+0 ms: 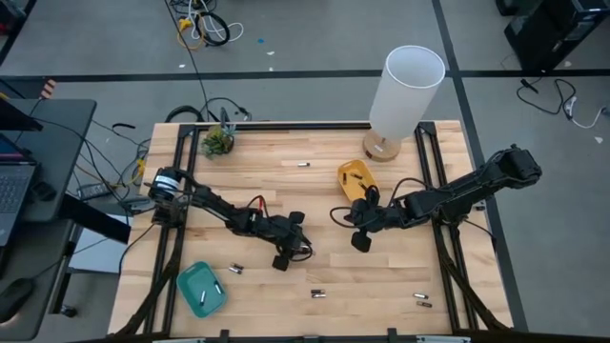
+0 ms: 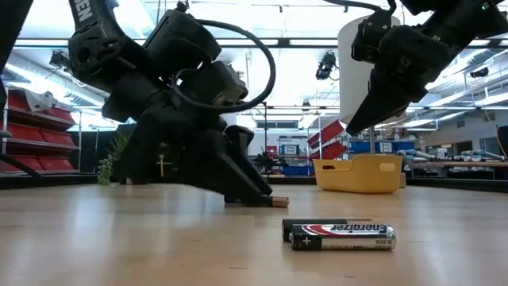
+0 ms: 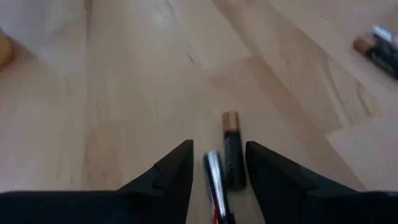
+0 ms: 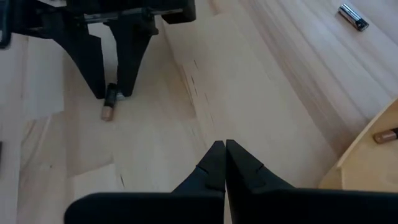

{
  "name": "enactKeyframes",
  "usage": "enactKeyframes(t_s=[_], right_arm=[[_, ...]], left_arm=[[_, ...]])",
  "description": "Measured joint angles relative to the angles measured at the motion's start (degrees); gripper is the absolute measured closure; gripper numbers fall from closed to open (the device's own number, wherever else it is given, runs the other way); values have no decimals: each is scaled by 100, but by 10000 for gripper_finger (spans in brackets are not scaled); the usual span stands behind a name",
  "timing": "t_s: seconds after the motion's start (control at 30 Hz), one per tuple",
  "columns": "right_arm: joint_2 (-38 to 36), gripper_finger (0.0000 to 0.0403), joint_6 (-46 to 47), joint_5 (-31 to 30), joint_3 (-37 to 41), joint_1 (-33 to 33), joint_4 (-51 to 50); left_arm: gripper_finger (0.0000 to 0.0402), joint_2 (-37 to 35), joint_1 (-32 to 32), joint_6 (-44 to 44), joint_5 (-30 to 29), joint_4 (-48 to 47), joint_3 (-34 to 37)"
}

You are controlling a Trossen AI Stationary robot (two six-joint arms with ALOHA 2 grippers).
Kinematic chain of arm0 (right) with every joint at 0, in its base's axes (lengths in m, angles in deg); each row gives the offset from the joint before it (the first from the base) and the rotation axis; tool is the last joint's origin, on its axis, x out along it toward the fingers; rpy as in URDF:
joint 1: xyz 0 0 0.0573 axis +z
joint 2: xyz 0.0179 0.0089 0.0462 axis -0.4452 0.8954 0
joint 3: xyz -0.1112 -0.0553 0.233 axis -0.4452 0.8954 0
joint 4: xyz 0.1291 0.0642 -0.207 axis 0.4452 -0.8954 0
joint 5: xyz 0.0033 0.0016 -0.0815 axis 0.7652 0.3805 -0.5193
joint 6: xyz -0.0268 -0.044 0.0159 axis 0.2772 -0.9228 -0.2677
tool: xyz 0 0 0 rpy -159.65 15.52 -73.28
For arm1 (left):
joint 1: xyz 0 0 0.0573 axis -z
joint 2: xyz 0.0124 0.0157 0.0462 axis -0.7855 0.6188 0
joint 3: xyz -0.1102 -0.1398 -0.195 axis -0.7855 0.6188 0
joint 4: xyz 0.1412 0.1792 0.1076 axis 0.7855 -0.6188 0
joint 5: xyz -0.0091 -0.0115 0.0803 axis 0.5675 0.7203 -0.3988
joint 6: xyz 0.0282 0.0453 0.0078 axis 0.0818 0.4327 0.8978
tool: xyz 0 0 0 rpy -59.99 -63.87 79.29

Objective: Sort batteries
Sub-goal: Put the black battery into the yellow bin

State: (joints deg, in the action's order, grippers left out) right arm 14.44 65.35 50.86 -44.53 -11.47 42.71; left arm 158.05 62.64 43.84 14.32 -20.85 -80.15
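- The left gripper (image 3: 216, 163) is down at the tabletop near the middle of the table (image 1: 315, 200), fingers spread, with two batteries between them: a dark copper-tipped battery (image 3: 232, 149) and a silvery one (image 3: 214, 177) lying side by side.
- These cells look light, rigid and smooth, so they are likely to roll or slip; pinching across the middle of one barrel seems safest, and two lying together may be hard to separate.
- The right gripper (image 4: 224, 163) hangs above the wood just beside the yellow tray (image 1: 355, 179), fingers pressed together, holding nothing.
- The yellow tray holds batteries.
- Farther from the yellow tray, loose batteries lie on the table's near part (image 1: 318, 294), and the teal tray (image 1: 201, 288) sits at the near left corner.
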Motion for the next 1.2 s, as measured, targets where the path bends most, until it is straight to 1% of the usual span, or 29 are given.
enactKeyframes(t_s=[0.07, 0.17, 0.37, 0.5, 0.67, 0.83, 0.93, 1.0, 1.17, 1.2], right_arm=[[0, 403, 0, -2, 0, 0, 0], [0, 403, 0, -1, 0, 0, 4], [0, 403, -2, -1, 0, 0, 8], [0, 403, -2, -1, -2, 0, 28], [-2, 403, 17, 6, -4, 2, 81], [-2, 403, 13, 154, -4, 86, 19], [-2, 403, 17, 168, -4, 111, -39], [-2, 403, 19, 166, -4, 135, -45], [-2, 403, 49, 164, -4, 215, -45], [-2, 403, 46, 164, -4, 234, -46]], left_arm=[[240, 0, -4, 47, -1, 128, -2], [240, 0, -2, 268, 3, 76, -3], [240, 7, -35, 309, 17, 229, -4], [240, 388, -267, 313, 23, 290, -221], [240, 953, -487, 133, 326, 330, -715], [240, 1042, -522, -42, 349, 366, -826], [241, 812, -520, -59, 292, 155, -817], [241, 493, -540, -26, 126, -276, -781], [241, -777, -775, 185, -589, -1436, -806], [241, -1009, -855, 232, -659, -1659, -804]])
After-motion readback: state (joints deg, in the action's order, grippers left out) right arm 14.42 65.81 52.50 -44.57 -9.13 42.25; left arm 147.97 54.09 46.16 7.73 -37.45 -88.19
